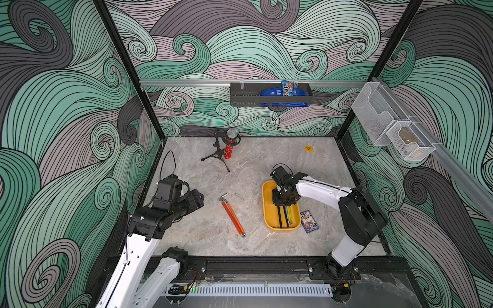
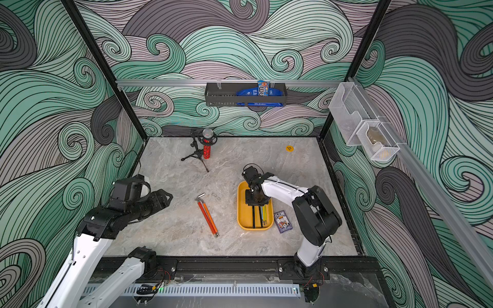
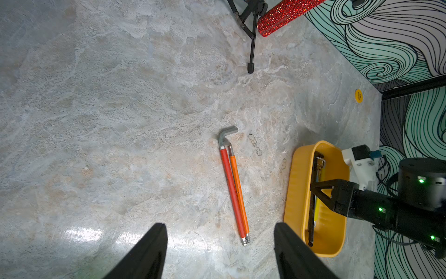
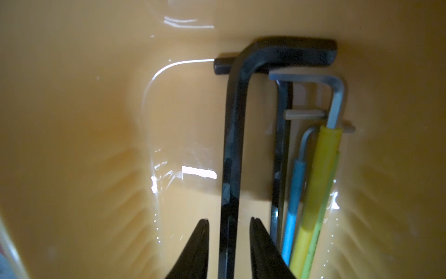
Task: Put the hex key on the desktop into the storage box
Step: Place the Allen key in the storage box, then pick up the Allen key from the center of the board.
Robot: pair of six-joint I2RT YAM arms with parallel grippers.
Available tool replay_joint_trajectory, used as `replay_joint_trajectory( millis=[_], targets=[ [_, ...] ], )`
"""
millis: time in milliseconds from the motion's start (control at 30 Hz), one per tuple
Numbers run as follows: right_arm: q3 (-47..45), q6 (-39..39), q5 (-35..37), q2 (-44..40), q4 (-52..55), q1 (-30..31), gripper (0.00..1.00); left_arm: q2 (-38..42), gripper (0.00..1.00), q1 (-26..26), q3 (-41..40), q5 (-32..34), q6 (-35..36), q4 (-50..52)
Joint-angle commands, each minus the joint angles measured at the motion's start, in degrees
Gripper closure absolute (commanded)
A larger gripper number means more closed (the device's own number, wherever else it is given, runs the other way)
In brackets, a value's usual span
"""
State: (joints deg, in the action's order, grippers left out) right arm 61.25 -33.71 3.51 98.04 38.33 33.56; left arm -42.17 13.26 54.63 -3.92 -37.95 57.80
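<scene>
R gripper (image 4: 228,221) in yellow box (image 1: 269,213), jaws slightly apart astride black hex key (image 4: 235,120). L gripper (image 3: 220,225) spread wide, empty. Red/orange keys (image 1: 233,215) lie beside box.

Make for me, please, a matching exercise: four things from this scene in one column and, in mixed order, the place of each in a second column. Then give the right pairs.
Things
1. red and orange hex keys
2. big black hex key
3. card deck
4. microphone

Places
A. inside the storage box, between the fingers of the open right claw
B. near the back wall, by a small tripod
C. on the desktop, close beside the storage box
D. on the desktop, side by side, apart from the storage box

Pairs: 1-D, 2-A, 3-C, 4-B
</scene>
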Motion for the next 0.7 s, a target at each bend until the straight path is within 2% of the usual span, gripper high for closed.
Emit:
replay_joint_trajectory(
  millis=[0, 267, 500, 667],
  targets=[
    [2.01, 0.54, 1.01, -2.65, -0.28, 0.25, 0.58, 0.08, 0.27, 0.19, 1.09, -0.47, 0.34, -0.85],
    [3.74, 0.09, 1.05, -7.43, 1.54, 1.22, 0.56, -0.01, 0.27, 0.19, 1.94, 0.08, 0.43, -0.49],
    [5.89, 1.15, 2.11, -8.48, 1.49, 6.23, 0.66, 0.08, 0.27, 0.19, 2.58, 1.19, 0.25, -0.13],
    [8.84, 4.12, 1.59, -5.64, 1.44, 12.05, 0.74, 0.34, 0.27, 0.21, 2.91, 1.98, 0.15, 0.21]
  ],
)
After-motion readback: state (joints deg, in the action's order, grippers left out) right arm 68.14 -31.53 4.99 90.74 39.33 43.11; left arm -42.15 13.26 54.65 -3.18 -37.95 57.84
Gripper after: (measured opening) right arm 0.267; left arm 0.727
